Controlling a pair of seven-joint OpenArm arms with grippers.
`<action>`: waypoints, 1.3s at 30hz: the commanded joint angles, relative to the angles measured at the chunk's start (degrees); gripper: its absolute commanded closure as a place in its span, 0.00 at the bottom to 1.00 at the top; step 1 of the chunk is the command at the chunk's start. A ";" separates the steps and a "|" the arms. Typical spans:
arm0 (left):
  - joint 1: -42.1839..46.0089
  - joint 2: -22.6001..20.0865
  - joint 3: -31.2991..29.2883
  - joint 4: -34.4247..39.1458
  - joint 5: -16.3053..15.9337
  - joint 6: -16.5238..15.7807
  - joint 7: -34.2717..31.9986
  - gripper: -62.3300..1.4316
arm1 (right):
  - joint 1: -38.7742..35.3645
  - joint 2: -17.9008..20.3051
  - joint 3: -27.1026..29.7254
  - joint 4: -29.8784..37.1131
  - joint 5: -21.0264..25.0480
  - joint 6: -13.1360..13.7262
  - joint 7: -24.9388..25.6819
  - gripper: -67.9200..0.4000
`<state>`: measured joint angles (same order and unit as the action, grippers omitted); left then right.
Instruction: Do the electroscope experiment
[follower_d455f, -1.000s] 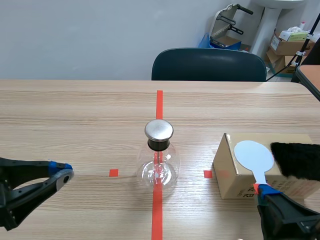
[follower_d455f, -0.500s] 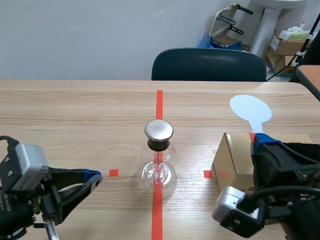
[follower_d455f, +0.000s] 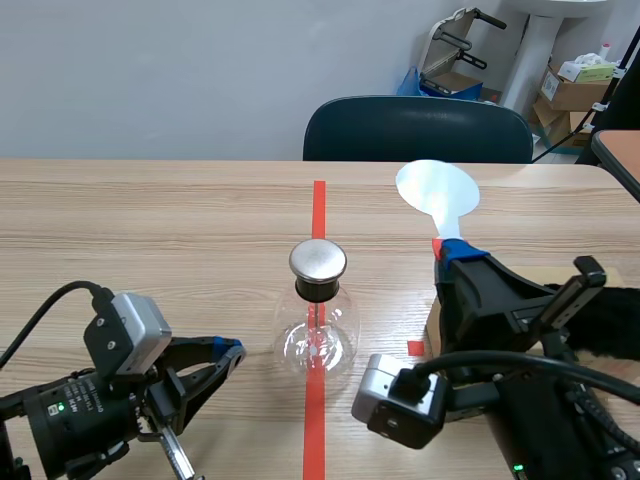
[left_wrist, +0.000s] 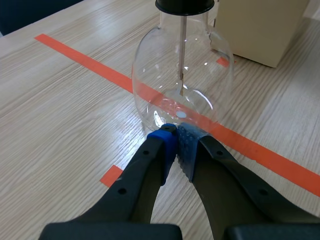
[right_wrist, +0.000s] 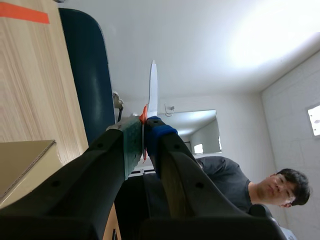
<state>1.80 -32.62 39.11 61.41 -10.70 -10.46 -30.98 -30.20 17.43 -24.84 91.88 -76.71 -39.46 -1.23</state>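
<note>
Right jaws: clamped on the handle of the paddle (follower_d455f: 437, 190), pads pressed on either side of it. In the right wrist view the paddle shows edge-on, sticking up from between the pads. In the scene view its pale disc stands upright, upper right of centre, higher than the metal cap (follower_d455f: 318, 260) and well apart from it.

Left jaws: together, nothing between them, low on the bench (follower_d455f: 150, 220) at lower left. In the left wrist view the tips sit right at the foot of the flask (left_wrist: 182, 85); can't tell if they touch the glass.

The flask is at frame centre on the orange-red tape line (follower_d455f: 318, 205), with a black stopper (follower_d455f: 318, 291) under the cap and a thin rod (left_wrist: 182, 50) hanging inside. A cardboard box (left_wrist: 260, 25) is to the right of the flask, mostly hidden behind the right arm in the scene view. Black fur (follower_d455f: 608, 320) lies at the right edge.

Step in hand, by my read: bring the disc to the cap.
- Swing it left and down slowly, with the flat face toward the cap.
- Hold only the handle so the disc stays free.
- Meet the cap lightly, since a sideways shove could tip the round flask.
- The left jaws look well placed to steady the base; don't press hard on the glass.
- Keep the rod in camera view to read the result.
</note>
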 joint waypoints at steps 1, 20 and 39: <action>-0.83 0.76 0.20 0.26 -0.42 0.83 -0.46 0.93 | 1.25 0.50 -0.26 0.17 -0.83 -0.52 -0.76 0.98; -2.80 5.11 0.22 -1.90 -0.39 2.69 1.29 0.93 | 4.33 0.33 -1.81 -0.74 -1.77 9.35 -2.69 0.98; -2.78 5.14 0.20 -1.90 -0.39 3.50 2.54 0.93 | 4.33 0.33 -1.81 -0.76 -2.21 10.40 -2.34 0.98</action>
<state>-0.67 -27.92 39.40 58.48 -10.72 -7.07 -27.64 -26.55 17.47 -26.65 90.67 -78.67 -28.25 -3.51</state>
